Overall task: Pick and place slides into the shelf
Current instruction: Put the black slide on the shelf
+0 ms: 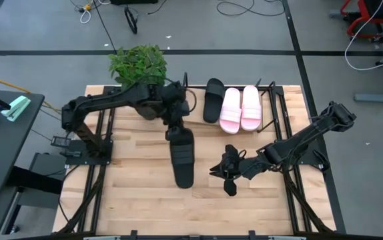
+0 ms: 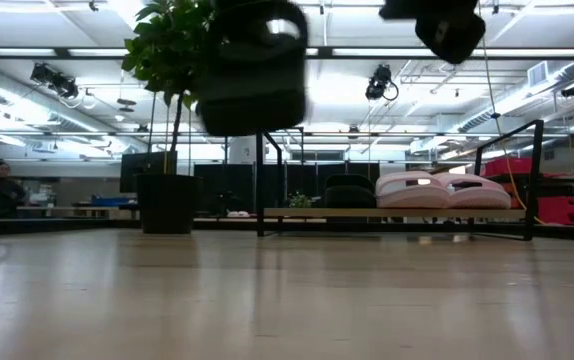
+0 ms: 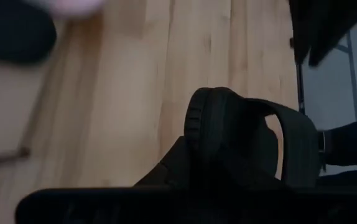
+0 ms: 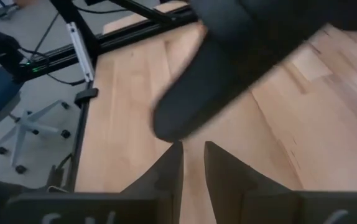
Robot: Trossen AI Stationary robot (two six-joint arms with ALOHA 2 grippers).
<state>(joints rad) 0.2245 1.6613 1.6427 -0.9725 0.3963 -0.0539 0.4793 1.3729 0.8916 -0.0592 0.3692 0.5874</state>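
Observation:
One black slide [image 1: 182, 159] is up off the table in my left gripper [image 1: 176, 131], over the table's middle. In the low view it shows blurred and high above the wood [image 2: 253, 70]. On the shelf [image 1: 272, 100] at the far edge another black slide [image 1: 213, 100] and two light pink slides [image 1: 230, 110] [image 1: 250, 107] rest side by side on the wooden base [image 2: 297, 212]. My right gripper [image 1: 229, 172] hovers open, right of the held slide and touching nothing. Its wrist view shows the narrow gap between its fingers [image 4: 193, 155] and the dark slide [image 4: 228, 68] beyond. My left gripper is shut on the black slide at its far end [image 1: 177, 137], coming from above. The slide is lifted clear of the table and reaches from the fingers toward the near edge. In the left wrist view its rounded end [image 3: 204, 118] sits just past the fingers, which hide the contact.
A potted plant [image 1: 138, 63] stands at the table's far left corner, beside the shelf's left end. Bare wood [image 1: 138, 193] lies toward the near edge. A person [image 2: 2, 185] sits far off in the room behind.

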